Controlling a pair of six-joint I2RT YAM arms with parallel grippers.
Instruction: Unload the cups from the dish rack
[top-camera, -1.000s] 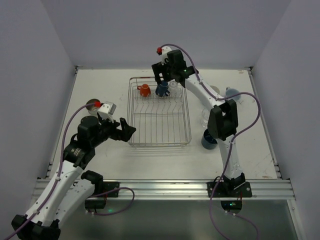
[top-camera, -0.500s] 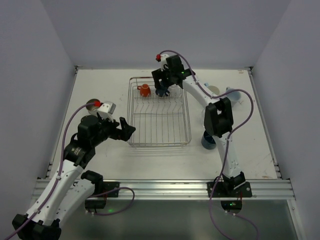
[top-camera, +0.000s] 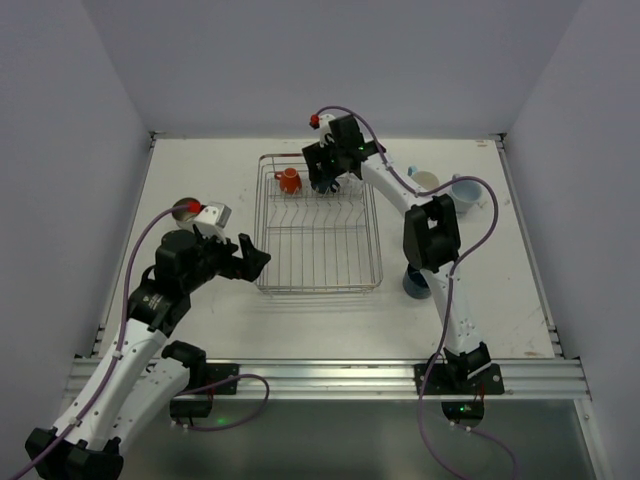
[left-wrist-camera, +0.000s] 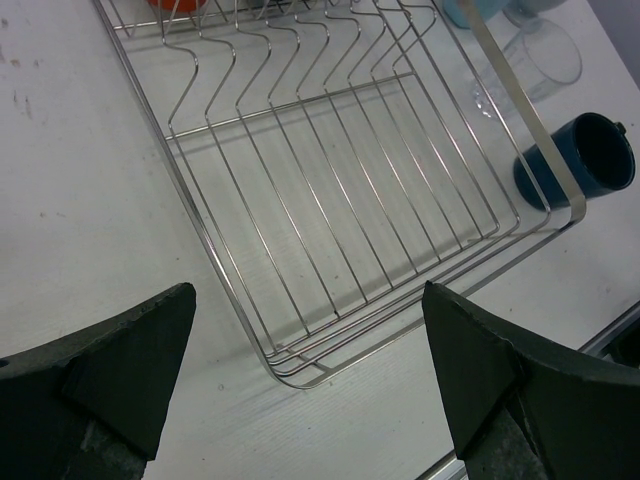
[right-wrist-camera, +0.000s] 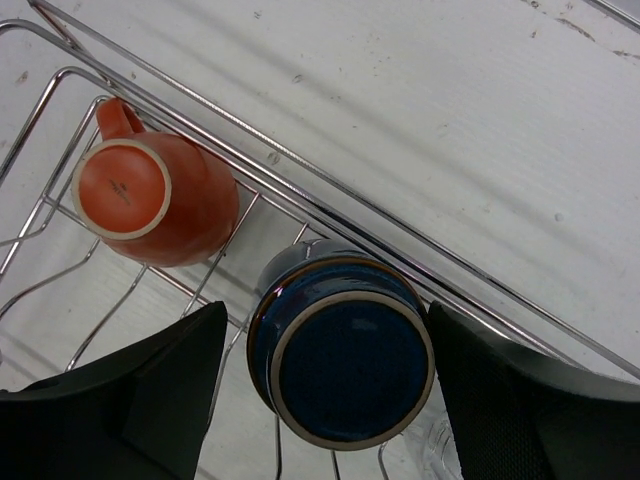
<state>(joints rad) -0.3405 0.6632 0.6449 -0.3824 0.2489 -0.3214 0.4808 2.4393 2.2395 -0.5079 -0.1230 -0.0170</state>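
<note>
Right fingers (right-wrist-camera: 130, 390) wide, flanking blue mug (right-wrist-camera: 350, 370) | left fingers (left-wrist-camera: 110, 360) wide | orange mug (right-wrist-camera: 150, 195) stamp illegible

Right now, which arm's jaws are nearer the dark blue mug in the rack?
Right. The right gripper hangs over the dark blue mug, jaws open either side; the left gripper hovers by the dish rack's near-left corner.

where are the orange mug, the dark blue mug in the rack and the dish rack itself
orange mug (right-wrist-camera: 135, 190): right wrist view, upturned base
dark blue mug (right-wrist-camera: 345, 365): right wrist view, upturned base
dish rack (top-camera: 318, 250): top external view, bare wire floor
</note>
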